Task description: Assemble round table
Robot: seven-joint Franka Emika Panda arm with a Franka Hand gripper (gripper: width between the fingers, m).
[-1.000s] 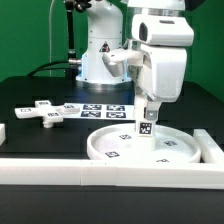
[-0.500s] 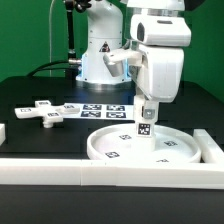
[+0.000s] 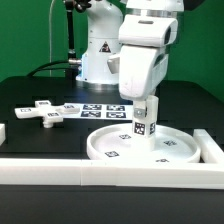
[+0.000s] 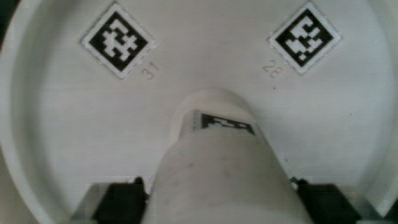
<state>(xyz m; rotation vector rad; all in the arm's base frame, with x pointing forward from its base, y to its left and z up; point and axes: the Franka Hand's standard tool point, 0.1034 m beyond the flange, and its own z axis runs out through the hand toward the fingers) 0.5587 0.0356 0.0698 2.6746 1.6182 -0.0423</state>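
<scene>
My gripper is shut on the short cylindrical post and holds it upright over the middle of the large rimmed round disc, which lies tags-up at the front of the table. In the wrist view the post runs out from between my dark fingertips toward the disc and its two diamond tags. I cannot tell whether the post's lower end touches the disc. The small cross-shaped foot lies flat at the exterior view's left, well apart from my gripper.
The marker board lies behind the disc, near the robot base. A long white rail runs along the front edge, with a low side piece running back from it at the exterior view's right and another at the left.
My wrist has turned with the post in it. The post stays over the disc's middle. The foot has not moved.
</scene>
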